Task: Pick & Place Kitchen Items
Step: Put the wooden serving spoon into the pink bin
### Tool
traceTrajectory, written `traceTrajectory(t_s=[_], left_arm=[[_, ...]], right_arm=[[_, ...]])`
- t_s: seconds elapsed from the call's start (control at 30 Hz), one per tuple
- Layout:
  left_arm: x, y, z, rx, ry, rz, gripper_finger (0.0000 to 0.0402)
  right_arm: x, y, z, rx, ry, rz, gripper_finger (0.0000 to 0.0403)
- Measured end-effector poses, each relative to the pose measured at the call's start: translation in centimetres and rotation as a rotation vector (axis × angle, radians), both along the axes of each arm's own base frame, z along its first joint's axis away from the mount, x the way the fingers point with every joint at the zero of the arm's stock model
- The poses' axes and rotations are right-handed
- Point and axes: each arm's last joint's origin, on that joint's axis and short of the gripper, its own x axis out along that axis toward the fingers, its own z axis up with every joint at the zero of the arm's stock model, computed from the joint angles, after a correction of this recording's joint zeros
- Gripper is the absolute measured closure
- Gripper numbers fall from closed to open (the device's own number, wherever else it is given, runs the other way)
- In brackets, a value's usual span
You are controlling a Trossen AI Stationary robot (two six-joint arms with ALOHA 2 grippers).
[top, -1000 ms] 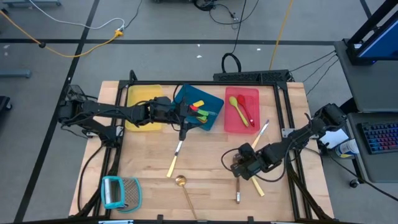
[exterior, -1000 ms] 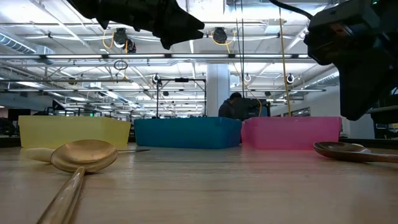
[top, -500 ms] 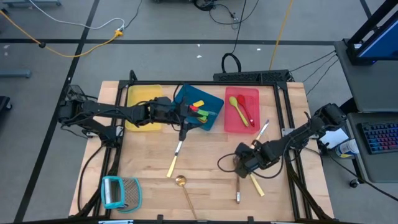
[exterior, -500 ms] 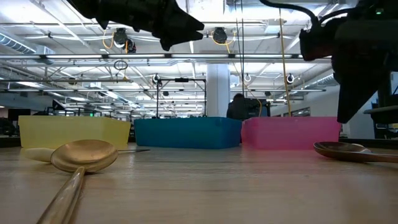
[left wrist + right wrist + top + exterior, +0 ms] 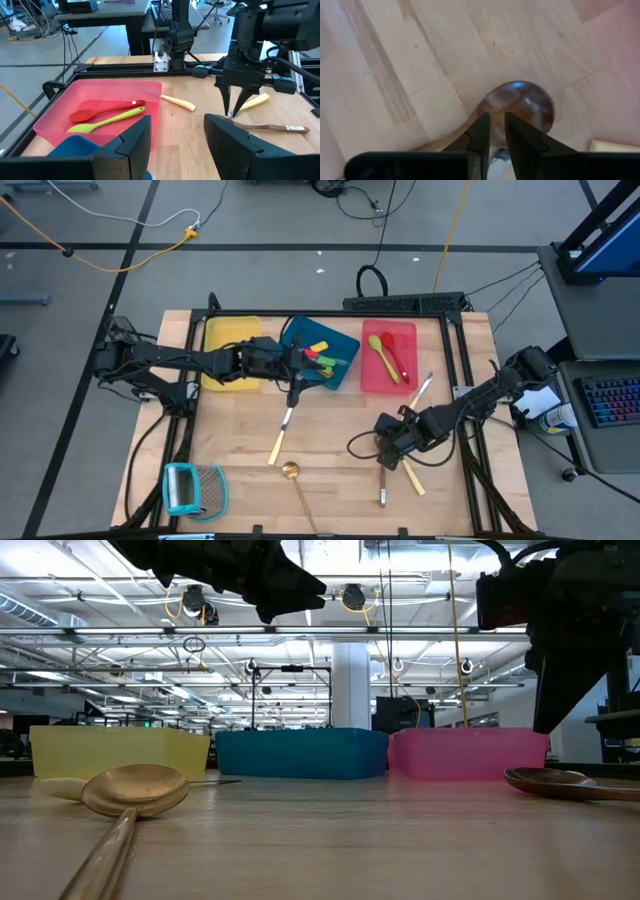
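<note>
My right gripper [image 5: 497, 129] hangs pointing down just above the bowl [image 5: 522, 107] of a dark wooden spoon [image 5: 381, 480] that lies flat on the table, right of the middle. Its fingers stand a narrow gap apart with nothing between them. In the low view its fingertips [image 5: 548, 720] are clear of the spoon [image 5: 560, 780]. My left gripper [image 5: 177, 145] is held partly open and empty over the blue tray [image 5: 320, 355]. A brass spoon [image 5: 291, 472] and a cream-handled knife [image 5: 280, 435] lie near the table's middle. Two more cream-handled knives [image 5: 418, 392] [image 5: 411, 476] lie beside my right gripper.
The red tray [image 5: 388, 357] holds a red spoon and a green spatula [image 5: 107, 120]. The blue tray holds small yellow and red tools. The yellow tray [image 5: 232, 345] lies under my left arm. A teal-framed grater [image 5: 193, 488] lies at the near left corner.
My right gripper has rolled about its own pointing line while staying over the wooden spoon. In the low view its fingers have turned from a broad dark shape to a slimmer one. The spoon and the other utensils have not moved.
</note>
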Motion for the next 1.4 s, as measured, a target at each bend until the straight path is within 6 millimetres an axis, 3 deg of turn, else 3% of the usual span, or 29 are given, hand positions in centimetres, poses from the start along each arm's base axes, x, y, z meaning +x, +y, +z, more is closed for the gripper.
traceTrajectory(t_s=[0.23, 0.33, 0.47, 0.7, 0.83, 1.17, 1.3, 1.4], left_arm=[[0.0, 0.0, -0.1, 0.001, 0.015, -0.001, 0.0215], [-0.1, 0.0, -0.2, -0.001, 0.021, 0.0, 0.0215], [-0.1, 0.0, -0.3, -0.005, 0.034, 0.0, 0.0215], [-0.1, 0.0, -0.4, -0.008, 0.042, 0.001, 0.0215], [-0.1, 0.0, -0.4, -0.008, 0.042, 0.001, 0.0215], [-0.1, 0.0, -0.4, -0.008, 0.042, 0.001, 0.0215], [-0.1, 0.0, -0.4, -0.008, 0.043, 0.001, 0.0215], [-0.1, 0.0, -0.4, -0.006, 0.047, 0.0, 0.0215]], right_arm=[[0.7, 0.4, 0.3, 0.068, -0.079, -0.062, 0.0353], [0.9, 0.3, 0.4, 0.011, -0.117, -0.019, 0.0353], [1.1, 0.0, 0.4, 0.014, -0.134, -0.103, 0.0353], [0.9, 0.4, 0.4, 0.229, -0.115, -0.428, 0.0353], [0.7, 1.0, 0.3, 0.377, -0.008, -0.431, 0.0349], [0.1, 1.4, -0.1, 0.378, 0.047, -0.327, 0.0289], [-0.6, 1.1, -1.3, 0.381, 0.075, -0.395, 0.0261], [-1.1, 1.3, -2.9, 0.484, 0.048, -0.533, 0.0246]])
